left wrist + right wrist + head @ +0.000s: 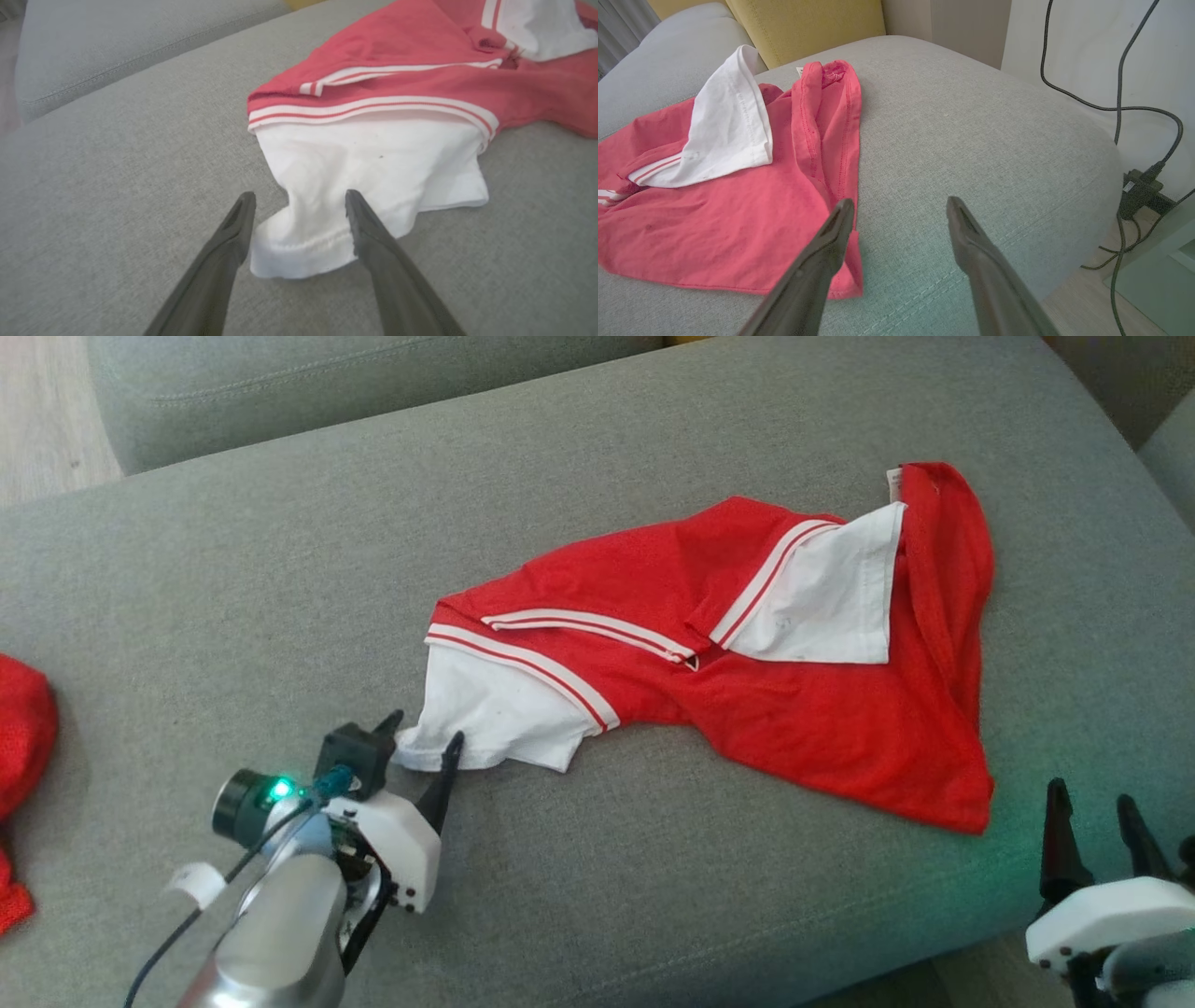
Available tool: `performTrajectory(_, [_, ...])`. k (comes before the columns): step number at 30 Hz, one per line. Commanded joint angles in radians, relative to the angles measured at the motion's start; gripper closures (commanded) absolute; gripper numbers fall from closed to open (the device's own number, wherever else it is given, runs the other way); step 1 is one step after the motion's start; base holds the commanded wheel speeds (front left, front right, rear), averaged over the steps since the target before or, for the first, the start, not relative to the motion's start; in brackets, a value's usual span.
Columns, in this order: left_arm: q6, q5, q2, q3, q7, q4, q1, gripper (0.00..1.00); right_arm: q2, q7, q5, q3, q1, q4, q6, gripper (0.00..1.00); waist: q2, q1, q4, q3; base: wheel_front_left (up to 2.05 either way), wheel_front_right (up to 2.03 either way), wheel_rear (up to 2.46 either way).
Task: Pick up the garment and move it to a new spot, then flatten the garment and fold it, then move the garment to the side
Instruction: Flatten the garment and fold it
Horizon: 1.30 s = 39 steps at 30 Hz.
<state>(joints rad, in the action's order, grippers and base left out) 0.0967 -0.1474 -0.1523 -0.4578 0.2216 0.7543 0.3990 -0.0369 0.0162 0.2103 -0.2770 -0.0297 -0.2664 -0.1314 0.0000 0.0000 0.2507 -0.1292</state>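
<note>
The left tool (423, 733) stands wide open, its two fingers straddling the cuff of the white sleeve (373, 163), one on either side and nothing clamped. The right tool (900, 201) is equally wide and holds nothing; it hangs near the red hem corner at the front edge of the grey sofa cushion (233, 569).

The garment (794, 709), a red shirt with white sleeves, lies rumpled across the middle of that cushion, its far sleeve flopped over the body. This looks like the reach for a grip, whether to lift or to pull flat. Next, the left fingers would need to close on the cuff.

Whether either finger touches the cloth is hard to tell. Another red cloth (19, 728) is cut off at the edge.
</note>
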Motion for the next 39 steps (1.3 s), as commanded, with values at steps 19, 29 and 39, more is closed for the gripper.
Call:
performTrajectory(19, [0.022,-0.134,0.005,0.065,-0.004,0.034,0.092,1.0,-0.013,-0.024,0.001,0.021,0.045,0.005,0.001,0.0,0.0,0.0,0.004,0.005,0.0,0.0,0.0])
performTrajectory(29, [0.026,-0.266,0.015,0.165,0.031,-0.162,0.066,1.0,-0.013,-0.03,0.033,0.048,0.036,-0.039,0.001,0.0,0.0,0.0,-0.005,0.015,0.0,0.0,0.0])
performTrajectory(39, [0.012,-0.275,0.01,0.16,0.02,-0.25,0.018,1.0,-0.013,-0.023,0.135,0.146,0.046,-0.123,0.001,0.0,0.0,0.0,-0.007,0.015,0.0,0.0,0.0])
